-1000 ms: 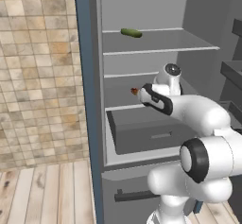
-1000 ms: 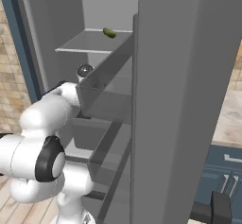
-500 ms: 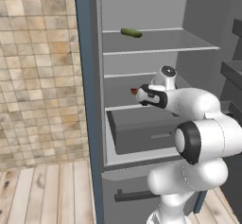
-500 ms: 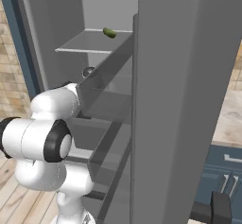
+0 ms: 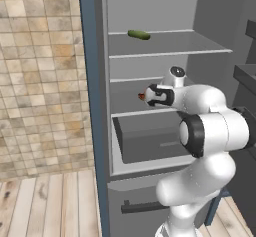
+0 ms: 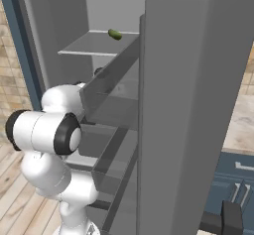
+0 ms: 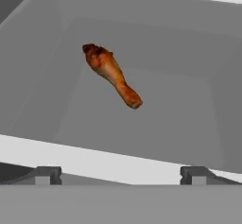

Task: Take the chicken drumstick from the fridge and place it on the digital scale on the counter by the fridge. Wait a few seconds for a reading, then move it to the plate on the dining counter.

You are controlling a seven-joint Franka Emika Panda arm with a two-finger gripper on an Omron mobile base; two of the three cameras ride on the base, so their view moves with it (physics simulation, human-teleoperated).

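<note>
One second has passed and the arm has folded more toward the fridge: its big dark-ringed joint now stands nearer to the camera in the left base view, and the hand sits a little higher and further left than before, at the front of the middle shelf. The fridge, its shelves and the green cucumber on the upper shelf have not moved, and the base has stayed where it was. The hand is spread wide and holds nothing; in the hand view its two dark fingertips stand far apart at the bottom, with the pale front edge of the shelf running between them. The chicken drumstick lies on the floor of the middle shelf, ahead of the hand and apart from it, a little to the left of the middle between the fingertips in the hand view. Its long axis runs on a diagonal in that view: the thick, dark meaty end points to the upper left, away from the hand, and the thin bone end points to the lower right, toward the hand. Below the shelf, the grey drawer is pushed in.
</note>
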